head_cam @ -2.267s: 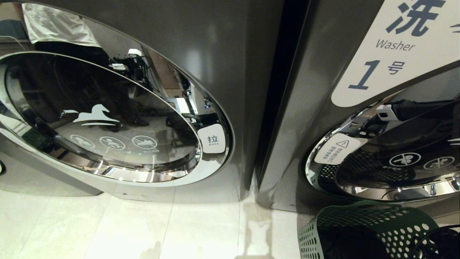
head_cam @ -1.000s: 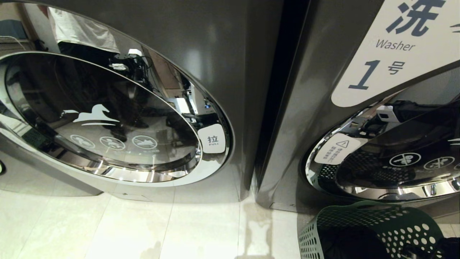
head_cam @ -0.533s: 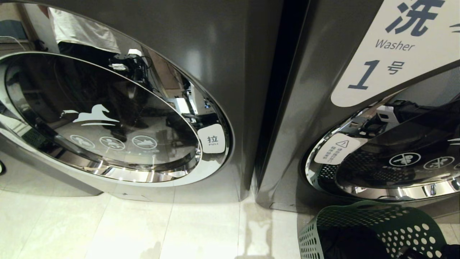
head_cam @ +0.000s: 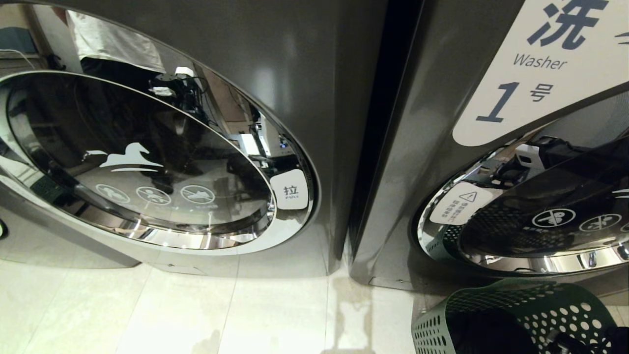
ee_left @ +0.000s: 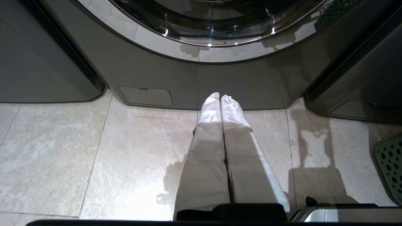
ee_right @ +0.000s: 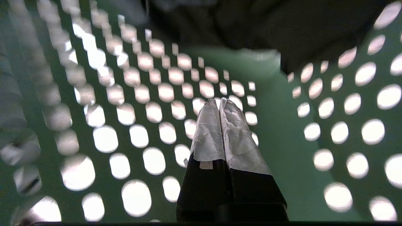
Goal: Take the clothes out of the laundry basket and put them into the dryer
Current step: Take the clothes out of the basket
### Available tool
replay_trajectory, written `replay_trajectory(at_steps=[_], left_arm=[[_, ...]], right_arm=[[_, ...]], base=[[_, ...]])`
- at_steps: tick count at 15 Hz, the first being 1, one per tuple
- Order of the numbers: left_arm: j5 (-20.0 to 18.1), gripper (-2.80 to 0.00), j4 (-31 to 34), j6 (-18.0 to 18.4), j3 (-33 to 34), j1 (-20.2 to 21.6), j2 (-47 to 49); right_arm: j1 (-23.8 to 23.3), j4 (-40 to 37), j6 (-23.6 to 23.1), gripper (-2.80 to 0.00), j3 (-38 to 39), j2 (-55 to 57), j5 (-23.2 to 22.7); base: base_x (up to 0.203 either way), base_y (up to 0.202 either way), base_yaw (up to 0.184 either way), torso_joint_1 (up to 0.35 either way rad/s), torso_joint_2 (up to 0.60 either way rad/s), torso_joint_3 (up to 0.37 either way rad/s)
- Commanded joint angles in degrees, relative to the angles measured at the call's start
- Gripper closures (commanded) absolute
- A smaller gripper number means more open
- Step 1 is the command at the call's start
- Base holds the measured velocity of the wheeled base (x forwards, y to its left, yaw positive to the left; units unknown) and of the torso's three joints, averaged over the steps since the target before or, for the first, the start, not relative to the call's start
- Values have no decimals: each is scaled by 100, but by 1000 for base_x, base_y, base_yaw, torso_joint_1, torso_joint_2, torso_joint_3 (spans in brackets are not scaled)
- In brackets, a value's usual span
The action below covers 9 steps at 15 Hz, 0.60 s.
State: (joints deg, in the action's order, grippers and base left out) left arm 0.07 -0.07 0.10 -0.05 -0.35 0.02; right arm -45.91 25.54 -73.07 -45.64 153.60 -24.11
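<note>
My right gripper (ee_right: 220, 102) is inside the green perforated plastic laundry basket (head_cam: 521, 307), fingers pressed together with nothing between them, tips pointing at the basket's holed wall. Dark clothes (ee_right: 267, 25) lie bunched in the basket beyond the fingertips, apart from them. In the head view the basket stands on the pale tiled floor (head_cam: 196, 309) at lower right, in front of the grey machine with the "Washer 1" sign (head_cam: 545, 64). The grey machine with the round glass door (head_cam: 147, 157) marked "PULL" stands to the left, door closed. My left gripper (ee_left: 220, 98) hangs over the floor, fingers clenched on nothing, pointing at that machine's base.
</note>
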Motion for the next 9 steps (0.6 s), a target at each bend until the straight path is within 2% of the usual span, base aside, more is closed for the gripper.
replay_trajectory(at_steps=[1, 3, 4, 7, 9], left_arm=[[1, 0, -1, -1, -1, 0, -2], [1, 0, -1, -1, 5, 0, -2], [1, 0, -1, -1, -2, 0, -2], [1, 0, -1, -1, -4, 0, -2], [1, 0, -1, -1, 1, 0, -2]], right_arm=[[-14, 27, -92, 0, -304, 122, 5], [-97, 116, -364, 0, -383, 155, 79], [-147, 133, -515, 0, -416, 153, 264], [-280, 128, -568, 0, -812, 193, 620], [-385, 140, -538, 0, -1094, 258, 651]], base=[[0, 0, 0, 0, 0, 0], [0, 0, 0, 0, 0, 0], [0, 0, 0, 0, 0, 0], [0, 0, 0, 0, 0, 0], [0, 0, 0, 0, 0, 0]])
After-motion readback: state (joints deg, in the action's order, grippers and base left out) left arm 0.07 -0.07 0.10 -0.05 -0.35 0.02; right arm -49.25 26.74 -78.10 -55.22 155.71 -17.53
